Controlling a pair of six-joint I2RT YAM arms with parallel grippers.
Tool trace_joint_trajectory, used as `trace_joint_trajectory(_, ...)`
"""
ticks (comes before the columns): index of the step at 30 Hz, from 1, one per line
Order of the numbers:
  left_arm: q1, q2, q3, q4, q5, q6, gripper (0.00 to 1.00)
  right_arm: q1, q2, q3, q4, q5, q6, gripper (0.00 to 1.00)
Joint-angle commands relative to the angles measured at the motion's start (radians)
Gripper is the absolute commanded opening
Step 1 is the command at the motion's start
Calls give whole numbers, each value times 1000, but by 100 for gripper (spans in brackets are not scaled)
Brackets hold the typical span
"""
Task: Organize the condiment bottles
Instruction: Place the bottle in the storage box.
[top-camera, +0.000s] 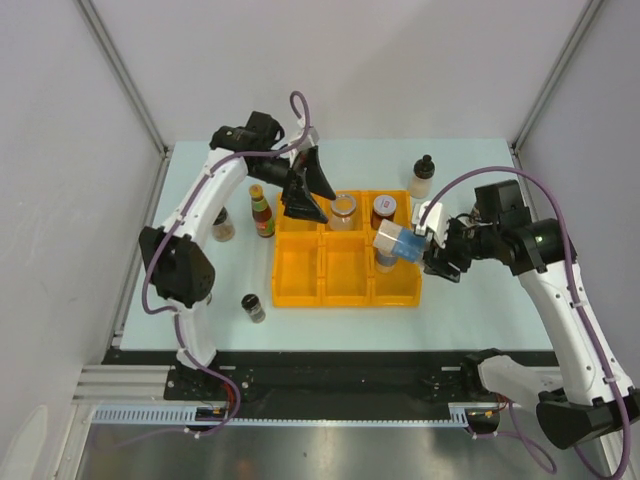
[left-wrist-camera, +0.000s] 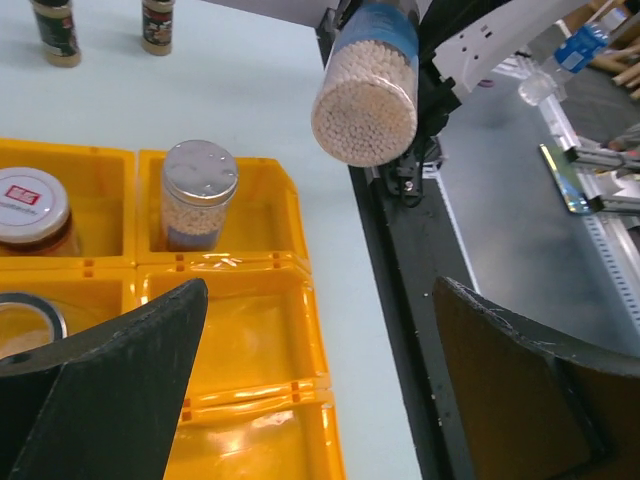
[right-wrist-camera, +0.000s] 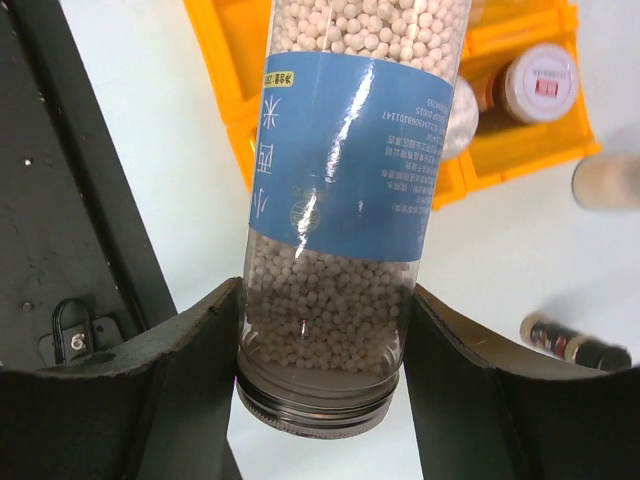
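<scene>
My right gripper (right-wrist-camera: 322, 330) is shut on a clear jar of white beads with a blue label (right-wrist-camera: 345, 200), gripped near its silver lid. It holds the jar tilted in the air over the right end of the yellow tray (top-camera: 345, 290). The same jar (left-wrist-camera: 365, 85) shows bottom-on in the left wrist view. My left gripper (top-camera: 312, 190) hangs open and holds nothing above the tray's back-left compartment. Inside the tray stand a silver-lidded jar (left-wrist-camera: 198, 195), a red-and-white-lidded jar (top-camera: 384, 210) and a clear jar (top-camera: 343, 210).
Left of the tray stand a slim red sauce bottle (top-camera: 262, 212) and a spice jar (top-camera: 222, 225) partly behind my left arm. A black-capped jar (top-camera: 254, 307) is near the front left. A white bottle with a black cap (top-camera: 422, 178) stands behind the tray.
</scene>
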Motion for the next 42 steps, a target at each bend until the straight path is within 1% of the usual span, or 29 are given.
trace_joint_trajectory(1,-28,13,110,-206,125,31,100,60,14,81,124,-49,51,11)
trace_joint_trajectory(3,-45,24,125,-208,134,23,100,97,18,75,147,-39,69,11)
trace_joint_trajectory(7,-80,35,130,-206,145,6,100,144,35,49,250,-16,109,11)
trace_joint_trajectory(12,-123,49,128,-179,140,-26,100,192,78,56,310,-16,149,11)
trace_joint_trajectory(18,-143,76,116,-125,136,-86,100,265,115,58,370,48,172,10)
trace_joint_trajectory(24,-160,89,84,-73,105,-120,100,287,146,70,437,80,204,11)
trace_joint_trajectory(27,-166,84,56,-36,87,-147,97,291,159,75,463,100,214,11)
trace_joint_trajectory(28,-167,81,44,-30,79,-152,93,291,164,75,470,102,215,11)
trace_joint_trajectory(30,-169,78,35,-18,74,-158,89,295,173,79,477,102,217,11)
trace_joint_trajectory(31,-170,78,29,-15,73,-158,86,296,181,81,479,105,218,11)
trace_joint_trajectory(34,-175,81,17,13,70,-180,82,302,190,90,487,109,226,11)
trace_joint_trajectory(36,-180,85,12,24,71,-192,78,307,193,98,494,117,232,11)
trace_joint_trajectory(38,-183,93,12,27,68,-195,75,310,198,102,500,120,235,11)
trace_joint_trajectory(39,-186,98,13,25,68,-196,70,310,201,104,502,125,235,11)
trace_joint_trajectory(41,-189,101,15,25,73,-196,63,310,201,102,513,128,238,9)
trace_joint_trajectory(42,-190,104,15,25,73,-193,52,311,202,101,516,132,237,8)
